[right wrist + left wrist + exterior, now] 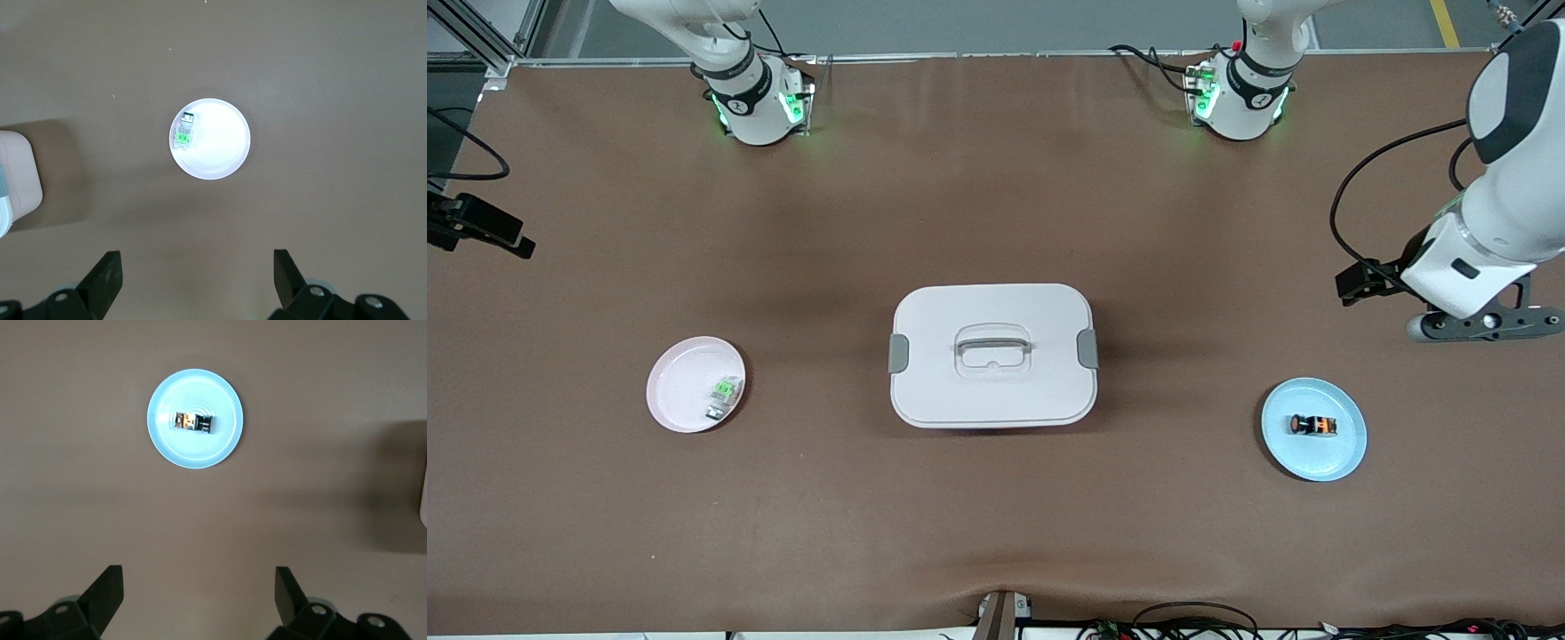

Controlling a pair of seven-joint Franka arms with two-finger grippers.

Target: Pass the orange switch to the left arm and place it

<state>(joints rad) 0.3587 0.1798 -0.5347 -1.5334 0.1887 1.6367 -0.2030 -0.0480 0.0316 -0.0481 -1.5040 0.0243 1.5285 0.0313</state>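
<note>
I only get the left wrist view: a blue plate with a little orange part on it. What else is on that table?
Observer: A large white box with a grey handle on its lid sits mid-table.
Operator: Just that?
Observer: No. A pink plate lies toward the right arm's end, with a small green-and-clear component on it.
Operator: And the second arm?
Observer: The right end effector hangs open over bare table near the pink plate, holding nothing.
</note>
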